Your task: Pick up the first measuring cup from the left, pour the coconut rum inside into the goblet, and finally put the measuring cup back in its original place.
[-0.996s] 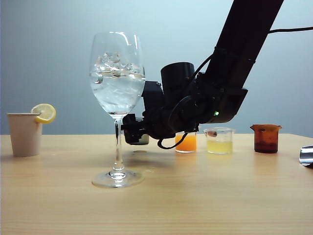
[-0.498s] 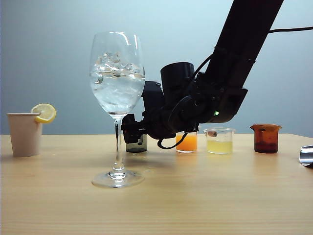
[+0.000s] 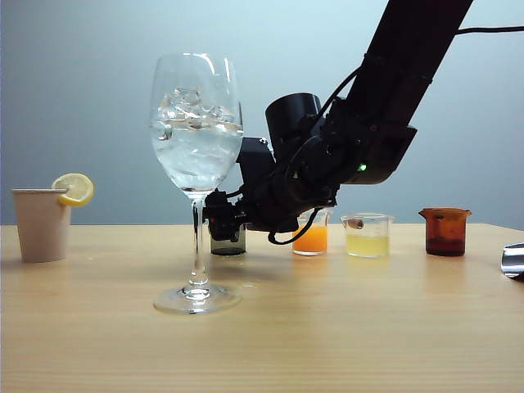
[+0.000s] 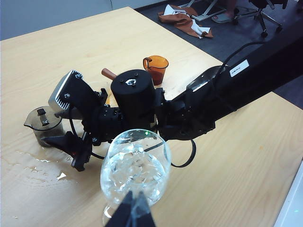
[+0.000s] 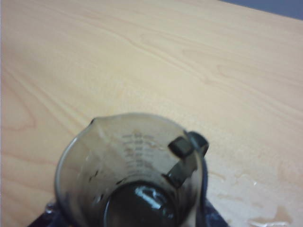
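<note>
The goblet [image 3: 196, 139] stands upright at the centre-left with ice and clear liquid in its bowl. It also fills the near part of the left wrist view [image 4: 136, 163]. Just behind it, the first measuring cup [image 3: 228, 243], smoky dark grey, stands upright on the table. My right gripper [image 3: 221, 221] reaches down from the upper right and is open around this cup's upper wall. From above, the cup [image 5: 128, 165] looks empty, its dark bottom showing. My left gripper [image 4: 134, 208] is shut on nothing, just in front of the goblet, and does not show in the exterior view.
A paper cup with a lemon slice [image 3: 41, 223] stands far left. An orange-liquid cup [image 3: 312, 237], a pale yellow cup [image 3: 368, 237] and an amber cup [image 3: 445, 231] line up to the right. A silver object [image 3: 514, 260] pokes in at the right edge. Spilled drops [image 4: 33, 165] lie near the grey cup.
The measuring cup came down from within the gripper's dark bulk to stand on the table. The right arm's wrist section then lifted slightly while the fingertips stayed put.
</note>
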